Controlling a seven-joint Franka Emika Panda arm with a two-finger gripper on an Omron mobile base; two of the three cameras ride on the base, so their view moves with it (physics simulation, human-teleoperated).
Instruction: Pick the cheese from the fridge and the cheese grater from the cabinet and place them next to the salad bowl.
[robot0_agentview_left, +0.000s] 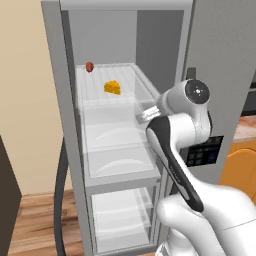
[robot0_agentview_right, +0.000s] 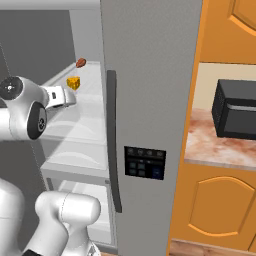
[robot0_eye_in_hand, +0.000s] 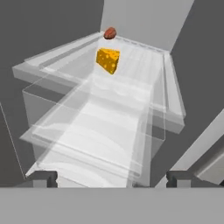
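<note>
You see the fridge (robot0_agentview_left: 65, 125) standing open; on its top clear shelf (robot0_agentview_left: 100, 95) a small reddish-brown item (robot0_agentview_left: 89, 66) sits at the back left, the cheese (robot0_agentview_left: 112, 87) just right of it. Your gripper (robot0_eye_in_hand: 112, 178), jaws spread and empty, hangs well short of the cheese.

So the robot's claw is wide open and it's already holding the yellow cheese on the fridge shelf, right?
Not quite. The claw is wide open, but it isn't holding the cheese. The hand view shows the wedge sitting alone farther back on the clear fridge shelf, near a small reddish-brown ball, well apart from the fingertips.
</note>
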